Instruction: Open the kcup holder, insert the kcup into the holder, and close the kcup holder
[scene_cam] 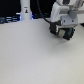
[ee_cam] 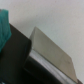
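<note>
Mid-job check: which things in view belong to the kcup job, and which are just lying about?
Job:
- white robot arm
- dark boxy unit at the gripper, its body and fingers
- teal-green tape on the gripper's fingers

Lying about:
- tall white bottle-like post
- white table

Both pictures small, coarse and soft. Exterior view evenly bright, washed pale across the table (scene_cam: 30,55), with a soft shadow under the gripper (scene_cam: 64,33) toward 5 o'clock; dark background at 12 o'clock, a blue glow near the white post (scene_cam: 25,10) at 11 o'clock. Wrist view heavily blurred, close surfaces out of focus; faint sheen on the grey panel (ee_cam: 50,52); deep black at 7 o'clock.
</note>
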Controlling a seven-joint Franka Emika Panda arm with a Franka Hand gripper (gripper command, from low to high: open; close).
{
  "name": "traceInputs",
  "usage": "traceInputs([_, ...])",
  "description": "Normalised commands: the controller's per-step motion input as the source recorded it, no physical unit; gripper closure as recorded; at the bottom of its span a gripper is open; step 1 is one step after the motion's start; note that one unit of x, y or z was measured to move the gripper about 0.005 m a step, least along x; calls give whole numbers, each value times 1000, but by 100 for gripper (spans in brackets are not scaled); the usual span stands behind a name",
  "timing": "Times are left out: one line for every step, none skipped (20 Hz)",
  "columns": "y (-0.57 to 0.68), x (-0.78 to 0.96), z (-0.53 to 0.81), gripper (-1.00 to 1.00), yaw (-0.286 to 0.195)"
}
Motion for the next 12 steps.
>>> traceInputs([326, -811, 43, -100, 78])
traceInputs([310, -965, -31, -100, 78])
traceInputs([315, -939, -32, -100, 83])
traceInputs([355, -817, -19, -100, 88])
traceInputs([361, -802, -13, -100, 87])
traceInputs([357, -786, -10, -100, 88])
traceInputs([356, -772, -9, -100, 89])
traceInputs([356, -745, -23, -100, 92])
traceInputs([352, -757, -18, -100, 90])
traceInputs([350, -739, -1, -100, 91])
traceInputs([364, -681, 9, -100, 95])
traceInputs([399, -627, 5, -100, 102])
